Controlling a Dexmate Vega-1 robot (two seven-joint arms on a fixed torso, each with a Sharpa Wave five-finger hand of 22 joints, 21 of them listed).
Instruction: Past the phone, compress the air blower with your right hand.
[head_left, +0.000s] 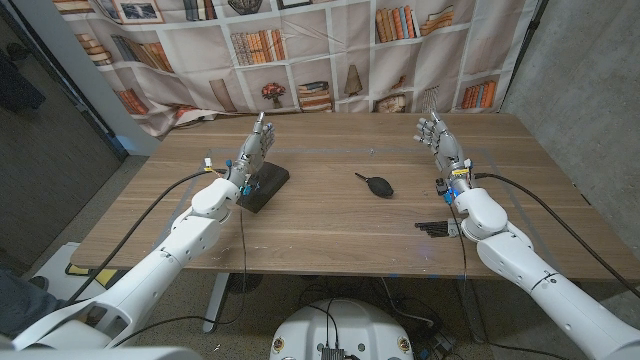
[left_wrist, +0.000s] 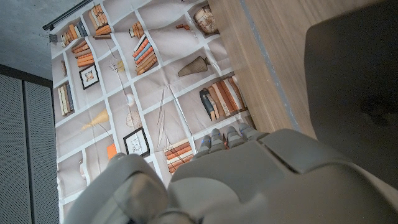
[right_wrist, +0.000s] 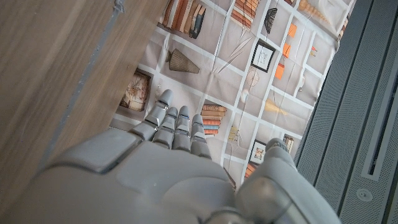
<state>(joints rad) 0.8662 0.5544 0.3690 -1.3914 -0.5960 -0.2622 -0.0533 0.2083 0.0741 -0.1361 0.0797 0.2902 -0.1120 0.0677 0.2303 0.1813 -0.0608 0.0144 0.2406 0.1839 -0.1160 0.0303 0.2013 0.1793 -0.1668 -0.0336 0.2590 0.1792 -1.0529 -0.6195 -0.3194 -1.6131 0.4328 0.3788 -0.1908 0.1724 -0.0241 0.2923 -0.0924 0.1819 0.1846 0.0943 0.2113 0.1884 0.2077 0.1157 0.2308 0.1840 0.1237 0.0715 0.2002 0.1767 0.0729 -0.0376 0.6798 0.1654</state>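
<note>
A small black air blower with a thin nozzle lies near the middle of the wooden table. A dark phone lies to its left, also seen as a dark slab in the left wrist view. My right hand is raised at the table's right side, fingers straight and apart, holding nothing, well right of the blower. My left hand is held level with fingers forward, well above the phone's far end, holding nothing. The wrist views look along the backs of my left hand and my right hand toward the backdrop.
A small black flat item lies on the table close to my right forearm. A bookshelf-print backdrop hangs behind the table's far edge. Black cables run along both arms.
</note>
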